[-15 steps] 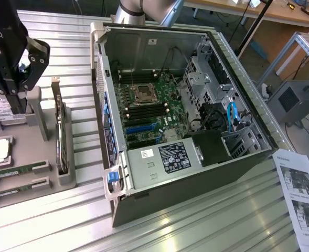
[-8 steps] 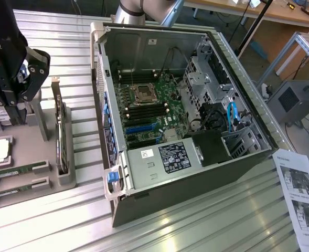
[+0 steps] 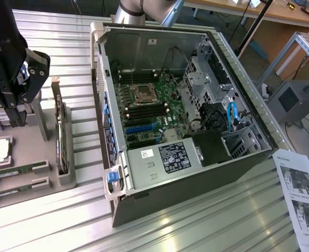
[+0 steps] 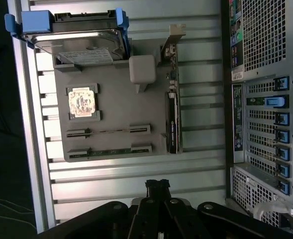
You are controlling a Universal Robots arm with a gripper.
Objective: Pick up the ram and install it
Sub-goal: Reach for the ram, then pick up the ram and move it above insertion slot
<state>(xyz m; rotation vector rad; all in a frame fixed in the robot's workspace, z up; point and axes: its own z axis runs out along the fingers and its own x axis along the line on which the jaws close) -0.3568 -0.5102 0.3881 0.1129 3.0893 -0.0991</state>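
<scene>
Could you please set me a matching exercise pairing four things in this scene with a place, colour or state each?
Things:
1 ram sticks
2 hard drive
3 gripper
4 computer case

Descriptions:
A shut, holding nothing
B side open, motherboard showing
C blue rails on its sides
D lying in narrow slots of the gray tray

Pairs: 1-D, 2-C, 3-A, 4-B
</scene>
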